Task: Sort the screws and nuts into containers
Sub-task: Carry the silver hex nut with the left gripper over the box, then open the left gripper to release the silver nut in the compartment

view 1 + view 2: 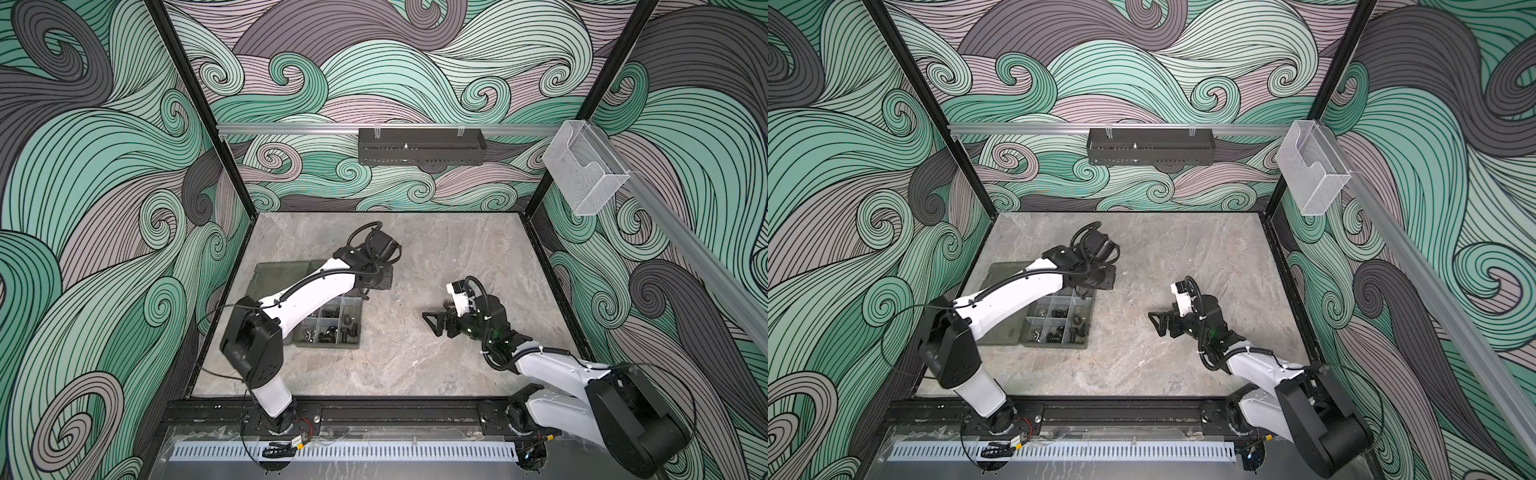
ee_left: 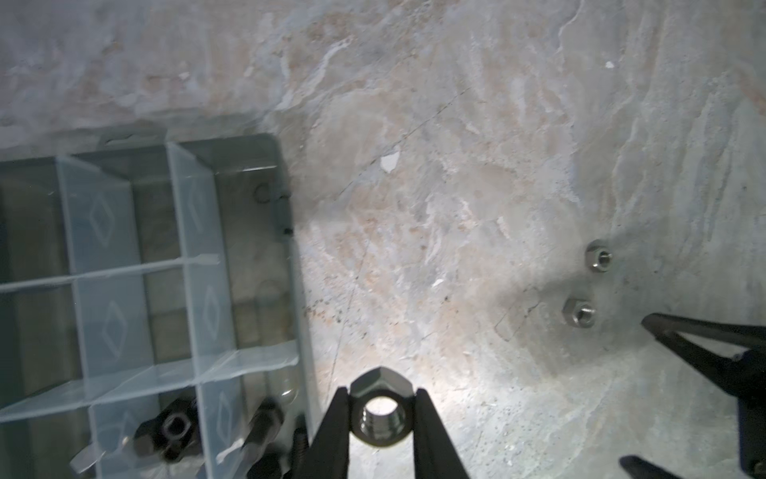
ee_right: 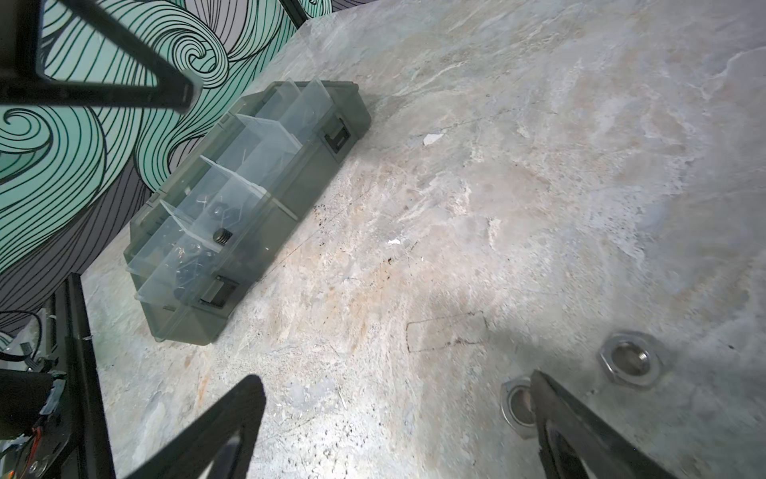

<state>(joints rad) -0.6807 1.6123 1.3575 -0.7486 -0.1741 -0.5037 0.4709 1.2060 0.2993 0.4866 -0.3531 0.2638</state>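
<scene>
Your organizer box (image 1: 324, 344) lies by the bench's left edge, its compartments (image 2: 161, 232) partly filled with black screws (image 2: 261, 427) and a black nut (image 2: 174, 427). Just off the box's right wall, your left gripper (image 2: 380, 398) pinches a silver nut (image 2: 380, 410) by its flats. Two loose nuts (image 2: 579, 312) lie mid-bench. Your right gripper (image 3: 393, 379) stands spread there, one fingertip (image 3: 543, 390) covering part of one; it is above the nut, not touching it.

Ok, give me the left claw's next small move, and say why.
Probably carry the silver nut sideways over the box, toward the black nut lying inside. The left claw is shut on the silver nut, and the box's wall lies right beside it, so a short shift should do.
</scene>
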